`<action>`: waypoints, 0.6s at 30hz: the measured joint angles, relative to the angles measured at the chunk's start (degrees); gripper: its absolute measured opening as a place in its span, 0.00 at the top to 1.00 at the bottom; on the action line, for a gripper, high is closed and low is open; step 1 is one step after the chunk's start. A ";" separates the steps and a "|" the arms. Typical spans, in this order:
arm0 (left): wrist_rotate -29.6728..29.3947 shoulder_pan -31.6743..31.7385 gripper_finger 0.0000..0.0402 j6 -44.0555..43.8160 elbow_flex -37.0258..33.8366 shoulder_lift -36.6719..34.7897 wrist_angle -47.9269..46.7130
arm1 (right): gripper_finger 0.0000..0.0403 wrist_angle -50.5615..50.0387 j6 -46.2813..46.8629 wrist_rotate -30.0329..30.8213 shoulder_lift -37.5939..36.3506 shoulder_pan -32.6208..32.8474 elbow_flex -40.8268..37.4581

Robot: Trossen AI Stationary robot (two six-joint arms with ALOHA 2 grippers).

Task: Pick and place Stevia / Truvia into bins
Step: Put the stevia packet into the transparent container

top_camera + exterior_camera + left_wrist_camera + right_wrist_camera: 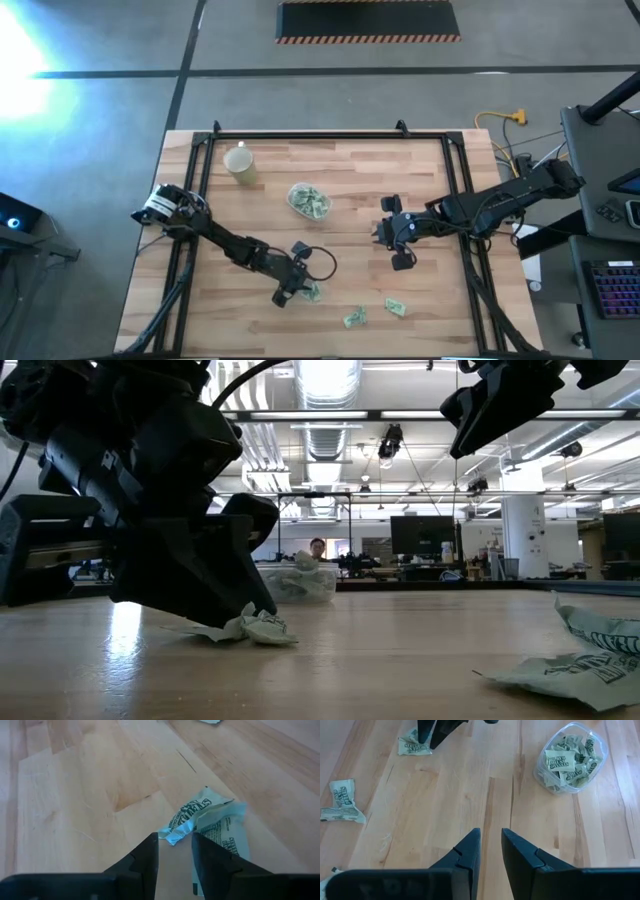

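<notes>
Left gripper [297, 290] is down at a Stevia sachet [312, 291] on the table [340, 190], well toward the front edge from the clear tub [309, 201]; fingers narrowly parted, tips [150, 851] at the sachet's edge, nothing clamped. Right gripper [490, 842] hovers beside the tub, fingers narrowly apart, empty. The tub holds many sachets.

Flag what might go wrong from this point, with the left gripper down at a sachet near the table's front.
1. The left gripper stands open at the crumpled sachet, whose edge alone lies between the fingers; closing may pinch just a corner, so it could slip.
2. The sachet looks doubled over, perhaps two; one might drop on the way.
3. The clear tub is already well filled; a loose drop could spill over its rim.
</notes>
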 joint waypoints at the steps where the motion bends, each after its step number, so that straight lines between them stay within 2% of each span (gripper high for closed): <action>1: 0.02 0.00 0.75 0.04 0.00 0.00 -0.01 | 0.83 0.00 0.00 0.00 0.00 0.00 -0.01; 12: 1.30 0.00 0.98 1.70 -0.07 0.00 -0.12 | 0.83 0.02 0.01 0.00 0.00 0.00 -0.01; 18: 1.31 0.00 1.00 1.77 -0.07 0.02 -0.12 | 0.83 0.00 0.01 0.00 0.00 0.00 -0.02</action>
